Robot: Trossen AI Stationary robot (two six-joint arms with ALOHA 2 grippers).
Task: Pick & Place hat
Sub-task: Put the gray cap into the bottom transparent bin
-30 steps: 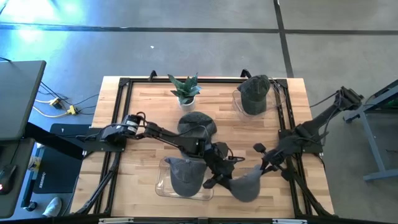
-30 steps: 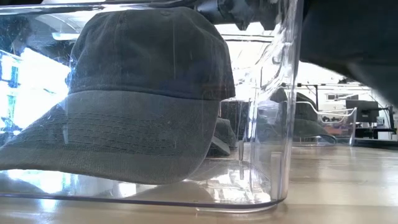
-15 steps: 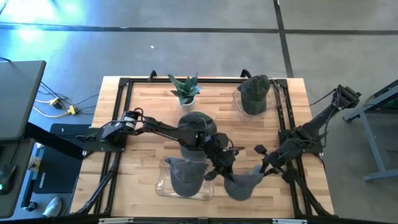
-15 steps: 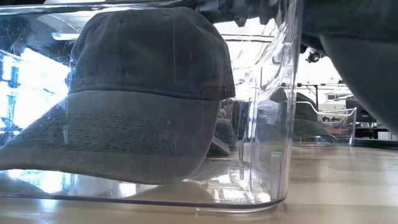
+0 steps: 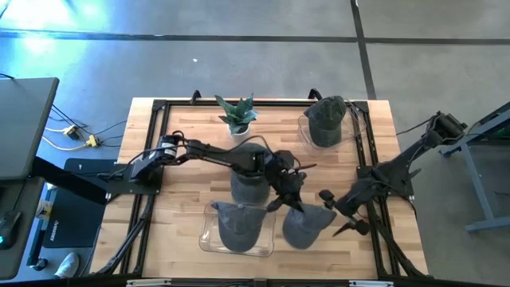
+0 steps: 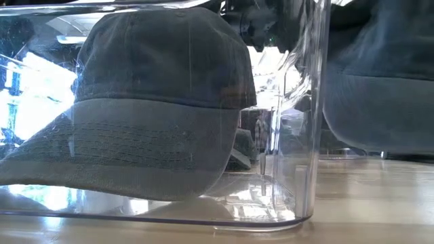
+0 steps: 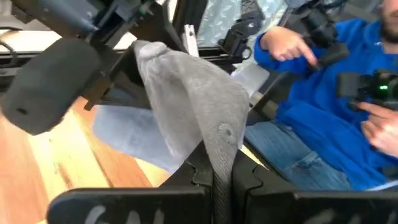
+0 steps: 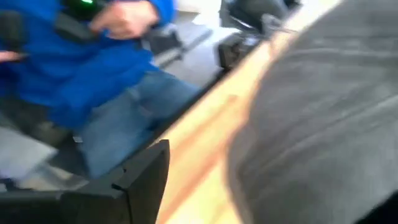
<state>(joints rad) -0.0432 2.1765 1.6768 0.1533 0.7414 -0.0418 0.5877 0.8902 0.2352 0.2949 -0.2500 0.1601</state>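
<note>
Your left gripper (image 5: 288,201) pinches the top edge of a grey hat (image 5: 307,226), which sits just to the right of the clear bin (image 5: 209,237) at the front of the table (image 5: 183,135). Your right gripper (image 5: 335,214) is on the far side of that hat from the bin, with its fingers spread apart and nothing in them. Another hat (image 6: 156,102) sits inside the bin.
</note>
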